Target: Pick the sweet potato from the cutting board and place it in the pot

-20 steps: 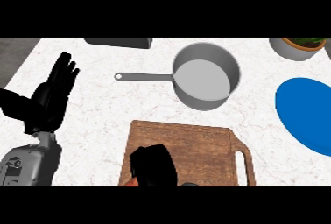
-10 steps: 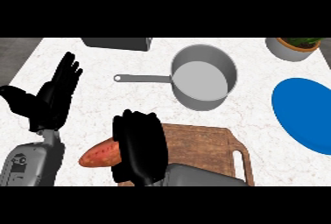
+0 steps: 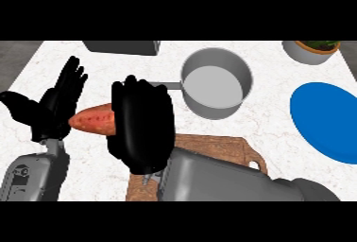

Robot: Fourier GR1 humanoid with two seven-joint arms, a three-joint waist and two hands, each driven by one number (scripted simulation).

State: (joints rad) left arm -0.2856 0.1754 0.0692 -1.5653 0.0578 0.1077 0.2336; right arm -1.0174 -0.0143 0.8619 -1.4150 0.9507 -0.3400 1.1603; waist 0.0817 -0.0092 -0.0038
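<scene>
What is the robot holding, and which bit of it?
The right hand curls round the oblong orange-red sweet potato at one end; the other end pokes out.

The sweet potato (image 3: 94, 119) is showing orange-red; pot (image 3: 216, 87) is showing grey; plate (image 3: 324, 118), blue; cutting board (image 3: 216, 144), brown wood grain; counter (image 3: 279, 137), white veined marble.

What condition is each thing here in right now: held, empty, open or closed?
Sweet potato: held in the right robot hand, off the cutting board, not in the pot.
Right robot hand: closed on the sweet potato.
Left robot hand: open, holding nothing.
Pot: upright, empty.
Cutting board: bare where it shows.
Blue plate: bare where it shows.
</scene>
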